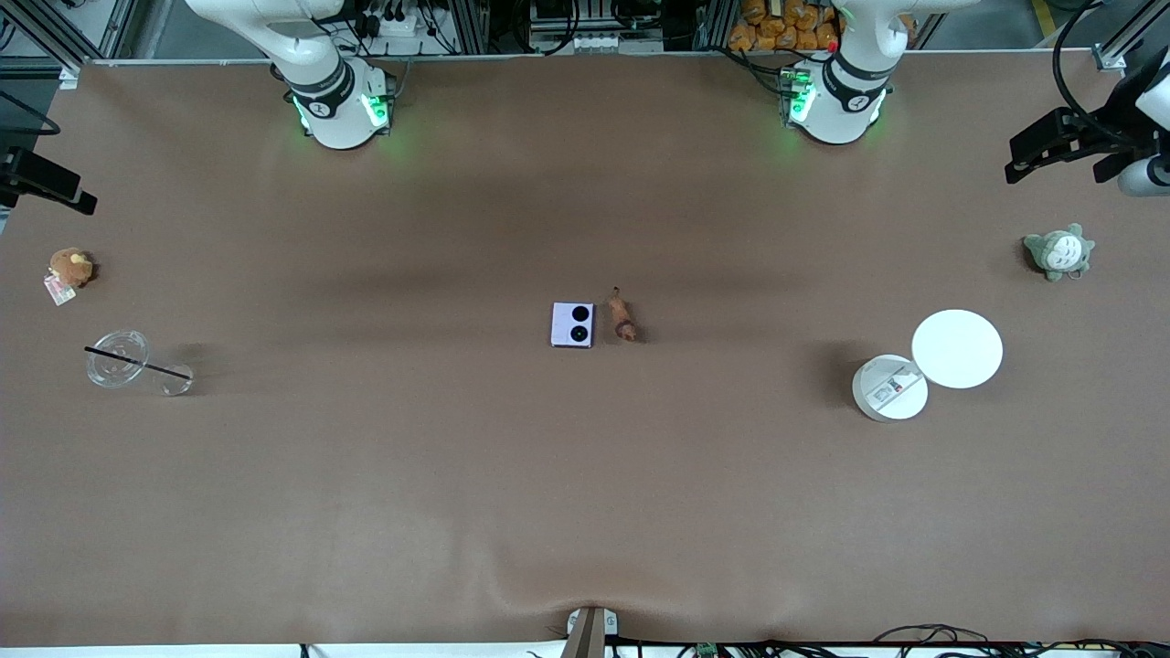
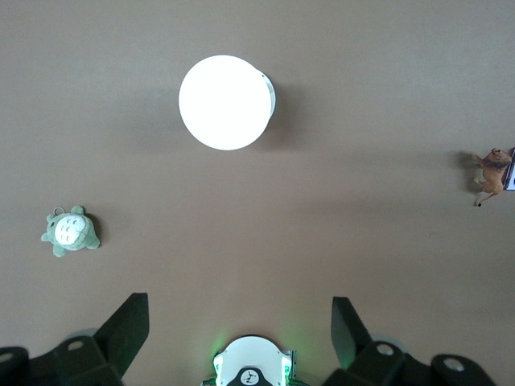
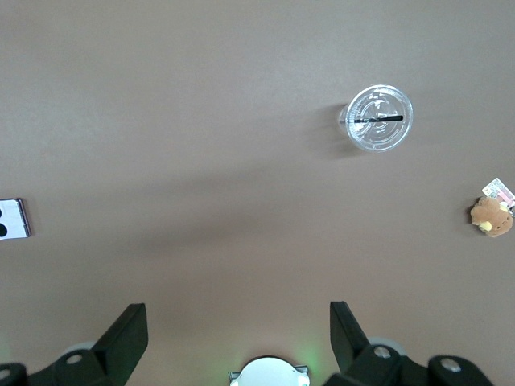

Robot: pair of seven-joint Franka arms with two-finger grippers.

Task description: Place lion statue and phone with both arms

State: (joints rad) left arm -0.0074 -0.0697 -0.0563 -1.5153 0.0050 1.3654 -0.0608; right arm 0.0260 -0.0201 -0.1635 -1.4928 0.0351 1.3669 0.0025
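The lion statue lies on its side in the middle of the tabletop, just beside the phone but not touching it. The statue is on the side toward my left arm's end, the phone on the side toward my right arm's end. The statue's long axis runs between the arm bases and the front camera, thin tail toward the bases. The phone lies flat with its two black lenses up.

My left hand is held high over its own end of the tabletop, fingers spread wide and empty. From it the statue sits well off toward the middle, at the edge of what its wrist camera takes in. My right hand is likewise high over the other end, wide and empty, with the phone just at the rim of its sight.

So I judge each arm should take the thing on its own side: left for the statue, right for the phone. Nothing is picked up yet.

Farther out, near my left hand, are two white discs and a grey-green plush. Near my right hand are a clear cup with a black straw, and a brown plush.
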